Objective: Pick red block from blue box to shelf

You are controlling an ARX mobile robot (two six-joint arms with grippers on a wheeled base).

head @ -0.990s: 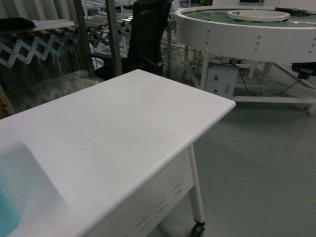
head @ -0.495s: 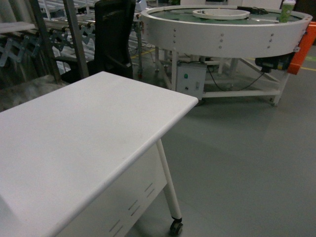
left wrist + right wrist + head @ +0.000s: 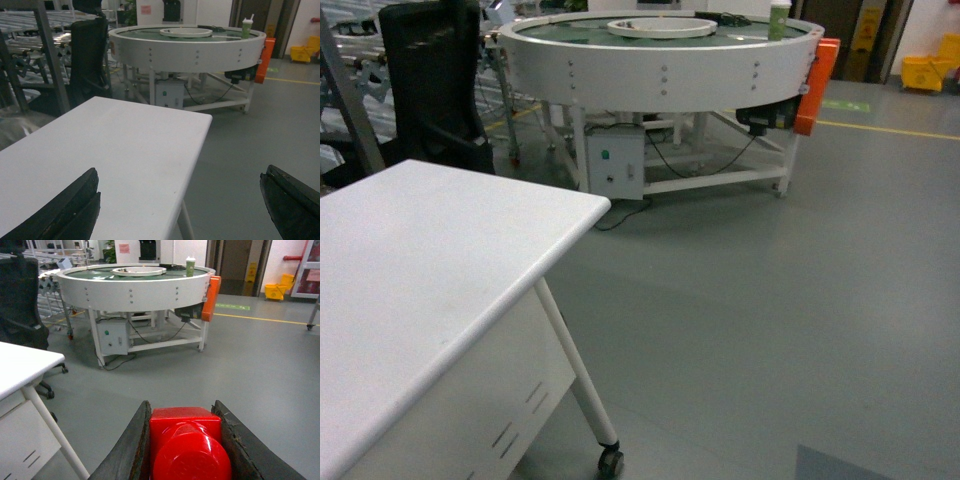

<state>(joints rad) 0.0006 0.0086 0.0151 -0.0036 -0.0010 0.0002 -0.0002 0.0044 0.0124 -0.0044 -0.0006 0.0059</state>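
Observation:
The red block (image 3: pixel 186 440) fills the bottom of the right wrist view, stud toward the camera. My right gripper (image 3: pixel 182 404) is shut on it, one dark finger pressed against each side, held over grey floor. In the left wrist view my left gripper (image 3: pixel 181 170) stands wide open with nothing between its fingers, above the white table (image 3: pixel 125 150) near its right edge. Neither gripper shows in the head view. The blue box is out of view. A steel rack with rails (image 3: pixel 30 35) stands at the far left; I cannot tell if it is the shelf.
The white table (image 3: pixel 430 260) on castors takes up the left of the head view. Behind it are a black chair (image 3: pixel 430 90) and a large round white conveyor (image 3: pixel 660 60) with an orange guard (image 3: pixel 815 85). Grey floor (image 3: pixel 770 300) spreads to the right.
The head view has swung to the right: the table slid left, the turquoise box corner at the bottom left dropped out of view, and more floor and conveyor show.

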